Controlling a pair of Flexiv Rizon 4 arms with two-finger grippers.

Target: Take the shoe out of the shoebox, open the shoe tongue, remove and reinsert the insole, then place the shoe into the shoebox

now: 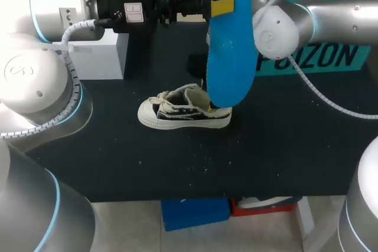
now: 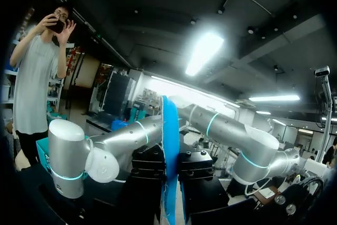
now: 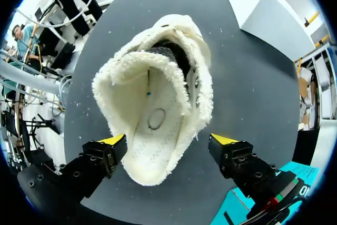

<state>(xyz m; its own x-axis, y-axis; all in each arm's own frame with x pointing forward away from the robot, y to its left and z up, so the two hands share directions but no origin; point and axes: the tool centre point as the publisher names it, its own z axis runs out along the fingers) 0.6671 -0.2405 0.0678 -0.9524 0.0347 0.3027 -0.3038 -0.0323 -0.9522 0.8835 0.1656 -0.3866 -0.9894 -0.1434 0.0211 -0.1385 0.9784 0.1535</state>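
head: looking down from above and behind, mid-range, white-soled black canvas sneaker [image 1: 177,116] sitting mid-frame | left wrist: facing level, hugging blue foam insole [image 2: 169,156] edge-on | right wrist: peering straight down into sneaker [image 3: 158,109], close | head sharing sneaker with right wrist, insole [image 1: 230,57] with left

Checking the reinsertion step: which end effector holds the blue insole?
The left end effector: it clamps the blue insole, seen edge-on in its wrist view. The right end effector hangs open over the shoe, gripping nothing.
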